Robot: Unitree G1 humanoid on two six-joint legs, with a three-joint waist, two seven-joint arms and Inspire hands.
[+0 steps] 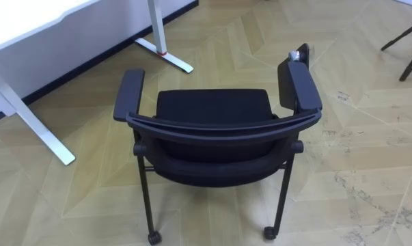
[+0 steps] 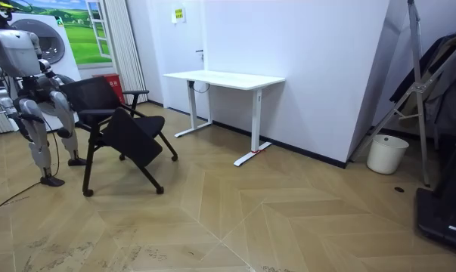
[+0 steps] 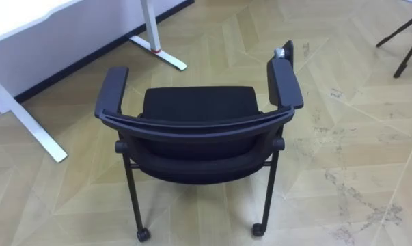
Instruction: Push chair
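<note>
Directly in front of the robot, on the wooden floor (image 1: 356, 137), we find the black chair (image 1: 212, 109), seen from behind and above in the eye views. Its curved backrest (image 1: 223, 130) is the part nearest the robot, and the seat faces away from it. The left armrest (image 1: 128, 96) and right armrest (image 1: 301, 85) run forward on either side of the seat. Two rear casters (image 1: 153, 238) rest on the floor. The white table (image 1: 28, 27) lies ahead and to the robot's left, apart from the chair, and its near foot (image 1: 166, 56) points toward the chair's rear left caster. Dark tripod legs (image 1: 404, 41) stand ahead and to the right. In the room view the robot stands upright close behind the chair (image 2: 122, 128), at the room view's left, with the table (image 2: 224, 78) against the wall further to the room view's right and a white bucket (image 2: 386, 153) beyond it. The arms reach toward the backrest there. Both hands are spread, but we cannot tell whether either touches the chair.
</note>
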